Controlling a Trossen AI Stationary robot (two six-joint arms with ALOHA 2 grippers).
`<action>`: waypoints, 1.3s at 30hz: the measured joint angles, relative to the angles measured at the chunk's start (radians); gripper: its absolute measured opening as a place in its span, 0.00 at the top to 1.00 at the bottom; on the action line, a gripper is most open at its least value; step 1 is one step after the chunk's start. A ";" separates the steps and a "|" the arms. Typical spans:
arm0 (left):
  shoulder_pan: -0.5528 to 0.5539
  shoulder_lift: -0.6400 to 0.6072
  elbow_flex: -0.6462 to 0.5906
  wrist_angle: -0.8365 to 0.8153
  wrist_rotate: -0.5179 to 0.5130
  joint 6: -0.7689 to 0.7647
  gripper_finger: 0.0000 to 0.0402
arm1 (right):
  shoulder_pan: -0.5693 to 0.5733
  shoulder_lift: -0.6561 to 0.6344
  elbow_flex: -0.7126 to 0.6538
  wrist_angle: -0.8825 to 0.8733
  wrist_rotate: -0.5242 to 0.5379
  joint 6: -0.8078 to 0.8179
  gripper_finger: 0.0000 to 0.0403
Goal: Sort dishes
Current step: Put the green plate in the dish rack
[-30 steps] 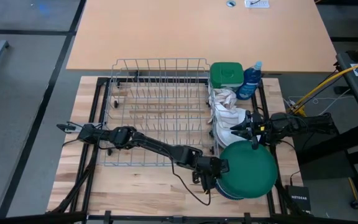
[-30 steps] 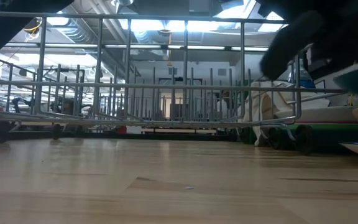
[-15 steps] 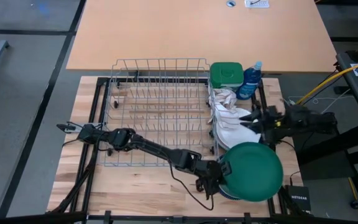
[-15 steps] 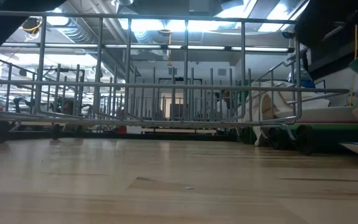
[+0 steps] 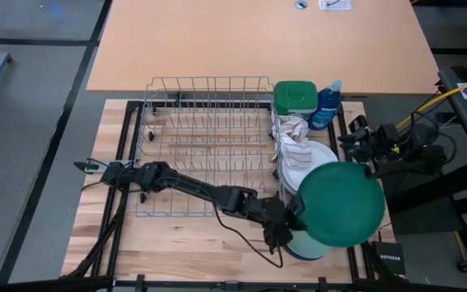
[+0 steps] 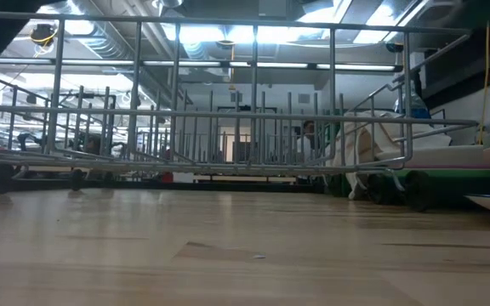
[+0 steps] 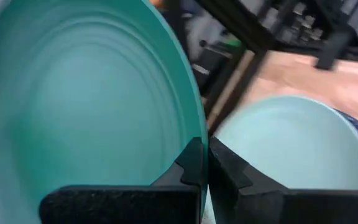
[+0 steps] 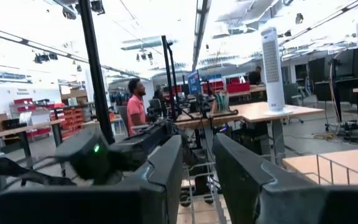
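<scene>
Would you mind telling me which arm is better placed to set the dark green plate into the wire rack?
Left. The left gripper is shut on the dark green plate, beside the wire rack; the right gripper holds nothing.

Around your worktop (image 5: 177,243) of pale wood planks lies grey floor (image 5: 23,97), with a tan table (image 5: 250,40) beyond it. Look across and you see a big workshop: ceiling lights (image 8: 201,25), exposed ducts (image 6: 100,38), desks (image 8: 266,112), a white tower fan (image 8: 271,68), red shelving (image 8: 73,115) and a person (image 8: 135,102) standing far back.
</scene>
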 joint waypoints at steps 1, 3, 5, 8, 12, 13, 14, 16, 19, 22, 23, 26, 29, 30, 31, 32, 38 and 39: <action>0.001 -0.012 0.000 0.009 -0.004 -0.009 1.00 | 0.000 0.000 0.002 0.000 -0.001 0.000 0.75; 0.002 -0.036 0.000 0.022 -0.014 -0.026 1.00 | 0.000 0.000 0.002 -0.002 -0.001 0.000 0.75; 0.006 -0.058 0.000 0.040 -0.019 -0.049 1.00 | 0.000 0.000 0.002 -0.001 0.000 -0.001 0.75; 0.003 -0.086 0.000 0.047 -0.034 -0.079 1.00 | 0.000 -0.001 0.003 -0.009 0.000 -0.002 0.75; 0.005 -0.128 0.000 0.055 -0.044 -0.156 1.00 | 0.000 -0.002 0.004 -0.014 0.003 -0.002 0.75; 0.006 -0.135 0.000 0.054 -0.046 -0.173 1.00 | 0.000 -0.002 0.004 -0.015 0.004 -0.004 0.75; 0.007 -0.138 0.000 0.058 -0.049 -0.183 1.00 | 0.000 -0.002 0.004 -0.017 0.006 -0.009 0.75; 0.007 -0.148 0.000 0.042 -0.057 -0.188 1.00 | 0.000 -0.002 0.004 -0.016 0.015 -0.041 0.75; 0.008 -0.158 0.000 0.020 -0.073 -0.192 1.00 | 0.000 -0.002 0.003 -0.002 0.053 -0.085 0.75; 0.011 -0.165 0.000 0.001 -0.091 -0.220 1.00 | 0.000 -0.002 0.002 0.022 0.133 -0.147 0.75; 0.012 -0.167 0.000 -0.008 -0.101 -0.229 1.00 | 0.000 -0.002 0.002 0.029 0.168 -0.172 0.75; 0.016 -0.169 0.000 -0.051 -0.119 -0.237 1.00 | 0.000 -0.002 0.001 0.067 0.272 -0.240 0.75; 0.023 -0.170 0.000 -0.076 -0.145 -0.258 1.00 | 0.000 -0.002 0.001 0.112 0.393 -0.316 0.75; 0.025 -0.170 0.000 -0.081 -0.148 -0.267 1.00 | 0.000 -0.002 0.001 0.129 0.430 -0.340 0.75; 0.029 -0.170 0.000 -0.086 -0.148 -0.277 1.00 | 0.000 -0.002 0.001 0.145 0.468 -0.365 0.75; 0.033 -0.170 0.000 -0.098 -0.147 -0.284 1.00 | 0.000 -0.002 0.001 0.165 0.504 -0.387 0.75; 0.073 -0.171 0.000 -0.142 -0.145 -0.370 1.00 | 0.000 -0.002 0.001 0.281 0.735 -0.512 0.75; 0.082 -0.171 0.000 -0.146 -0.147 -0.385 1.00 | 0.000 -0.002 0.001 0.299 0.779 -0.535 0.75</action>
